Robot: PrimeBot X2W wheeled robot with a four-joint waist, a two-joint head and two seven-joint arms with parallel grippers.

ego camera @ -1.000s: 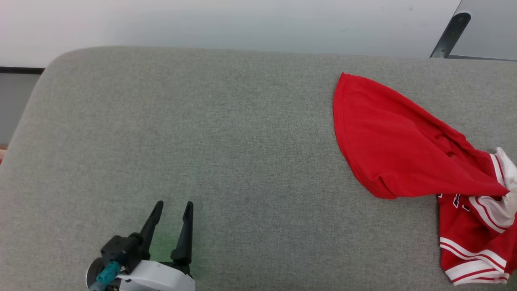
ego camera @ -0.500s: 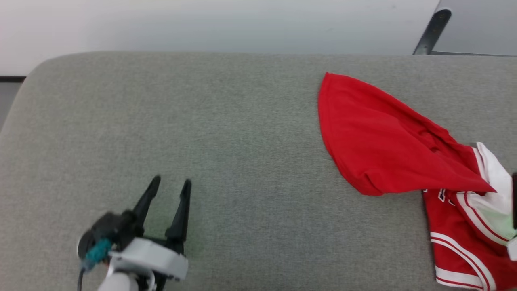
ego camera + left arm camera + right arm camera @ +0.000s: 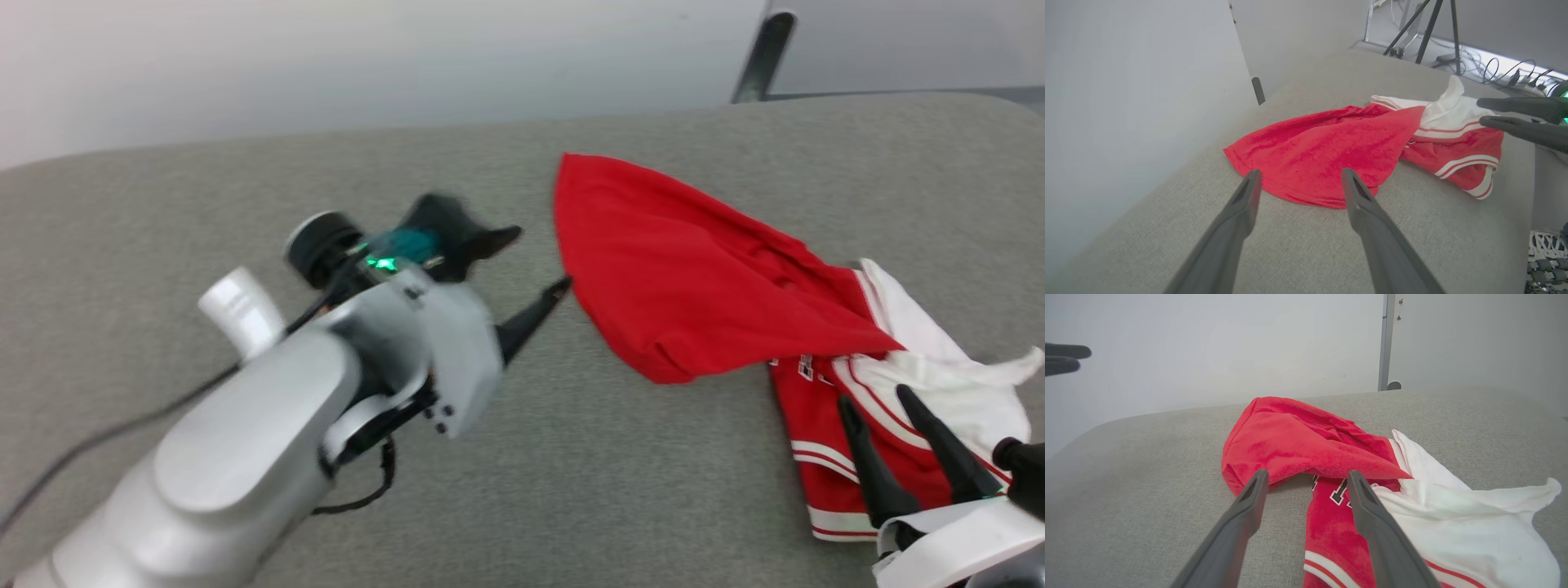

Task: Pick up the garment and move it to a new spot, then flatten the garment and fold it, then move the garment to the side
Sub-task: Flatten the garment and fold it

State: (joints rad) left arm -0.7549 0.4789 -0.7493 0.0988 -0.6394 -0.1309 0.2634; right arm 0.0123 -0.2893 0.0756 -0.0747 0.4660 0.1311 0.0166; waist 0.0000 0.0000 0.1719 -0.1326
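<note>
I see the garment (image 3: pixel 702 286) crumpled right of centre on the grey cushion (image 3: pixel 571 474) (white sleeve lower right); my left gripper (image 3: pixel 539 260) and right gripper (image 3: pixel 873 398) both spread, empty.

Bare cushion (image 3: pixel 612 490) beside crumpled garment (image 3: pixel 678 269)

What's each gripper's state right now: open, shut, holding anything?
Left gripper: open, holding nothing, fingers pointed at the garment.
Right gripper: open, holding nothing, fingers above the garment's striped end.
</note>
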